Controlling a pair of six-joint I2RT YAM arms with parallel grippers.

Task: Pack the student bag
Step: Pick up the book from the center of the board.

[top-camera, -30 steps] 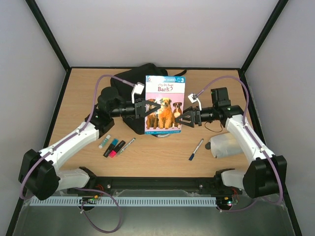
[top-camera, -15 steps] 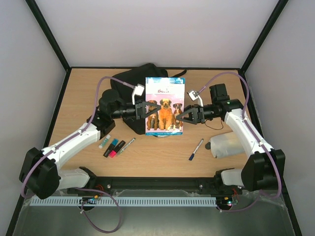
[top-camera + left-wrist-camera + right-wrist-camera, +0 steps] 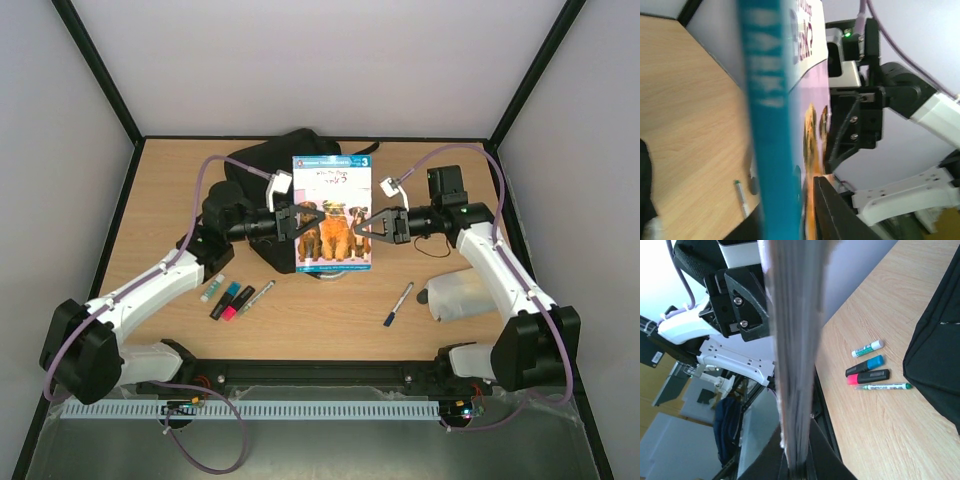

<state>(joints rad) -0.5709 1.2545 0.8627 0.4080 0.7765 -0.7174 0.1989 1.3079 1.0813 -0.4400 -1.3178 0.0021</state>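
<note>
right pincer [image 3: 369, 224] closed onto book [image 3: 333, 190] | left pincer [image 3: 303, 222] pinching book | student bag [image 3: 300, 143] black, slumped behind

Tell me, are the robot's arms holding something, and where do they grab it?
Yes, the dog book. The left gripper pinches its left edge and the right gripper pinches its right edge.

This was a robotics lab test cell. A wooden table [image 3: 160, 200] sat boxed in on its left, far and right sides by plain white panels [image 3: 320, 60] held in black framing [image 3: 96, 70]. Two white-and-black arms, left [image 3: 140, 295] and right [image 3: 500, 275], were bolted to a black rail [image 3: 320, 373] at the near edge, beside a slotted cable duct [image 3: 300, 410].
</note>
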